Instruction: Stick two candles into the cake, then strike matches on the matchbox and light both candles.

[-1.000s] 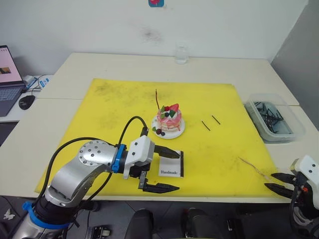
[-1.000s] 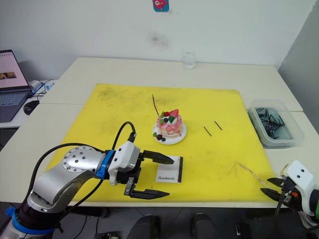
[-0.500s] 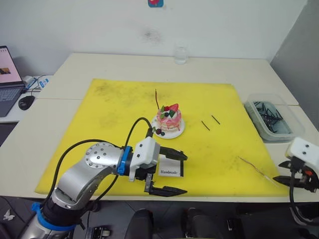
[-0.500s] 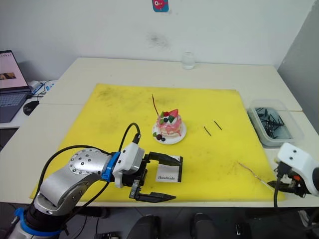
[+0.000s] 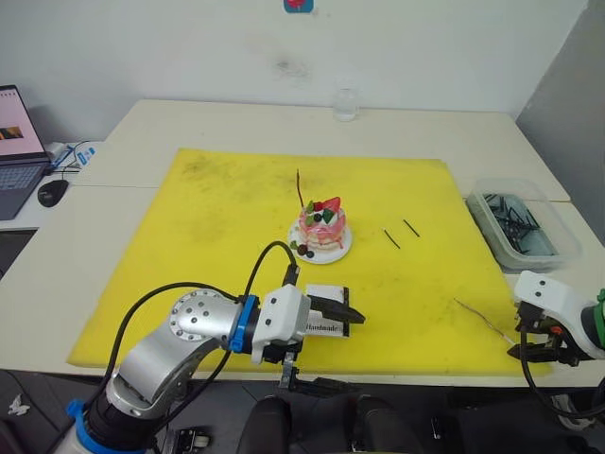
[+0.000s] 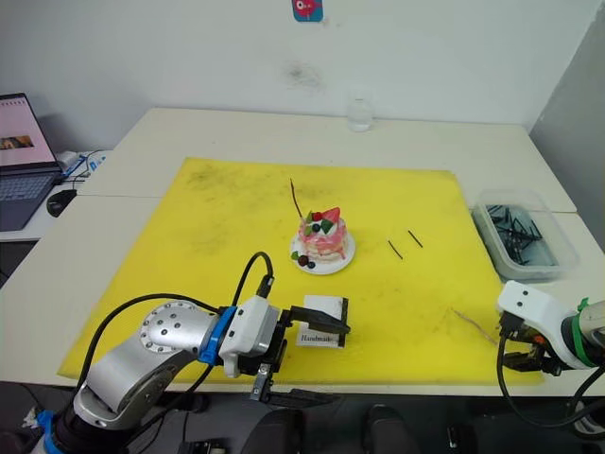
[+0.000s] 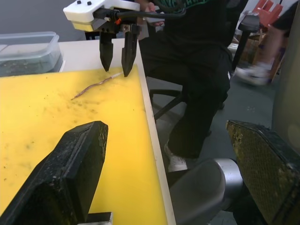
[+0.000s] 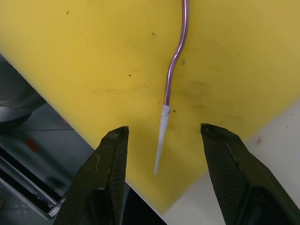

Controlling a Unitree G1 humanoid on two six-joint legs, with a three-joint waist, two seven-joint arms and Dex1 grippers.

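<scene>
Right gripper (image 8: 161,140) spread astride loose candle's (image 8: 174,61) pale tip; left gripper (image 5: 317,345) agape beside matchbox (image 5: 323,323)

Right gripper (image 8: 161,140) poised over the loose candle (image 8: 174,70) pale tip, fingers spread either side. Left gripper (image 5: 321,345) slid forward to the matchbox (image 5: 324,317) (one finger across its top).
</scene>
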